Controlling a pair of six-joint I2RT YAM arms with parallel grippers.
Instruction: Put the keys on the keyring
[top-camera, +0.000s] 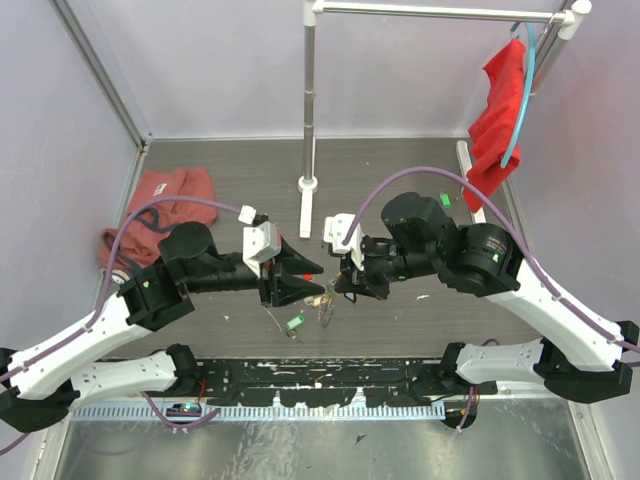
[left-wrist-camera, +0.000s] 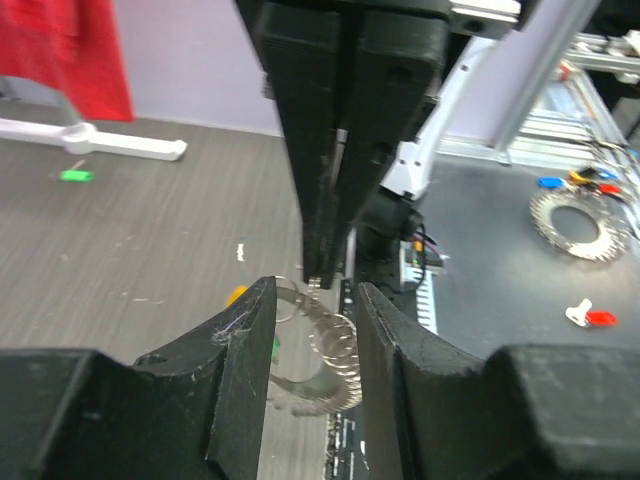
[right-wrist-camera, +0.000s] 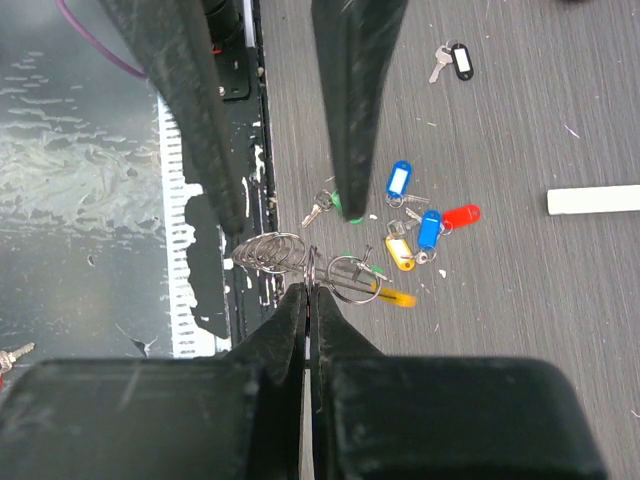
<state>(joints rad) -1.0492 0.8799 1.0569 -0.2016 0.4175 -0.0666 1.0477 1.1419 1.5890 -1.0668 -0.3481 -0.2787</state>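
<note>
A: L gripper (left-wrist-camera: 313, 300)?
B: Jaws spread, one either side of the keyring (right-wrist-camera: 270, 252); no contact that I see; prob. set to take a grip.
A: R gripper (right-wrist-camera: 307, 290)?
B: Clenched on the keyring's wire; seems to hold it up so the coil is reachable.
A: Keys (right-wrist-camera: 420, 225)?
B: Loose on the table (right-wrist-camera: 520, 330) beyond; blue, red, gold tags bunched; black one apart; can't tell if any is threaded.
</note>
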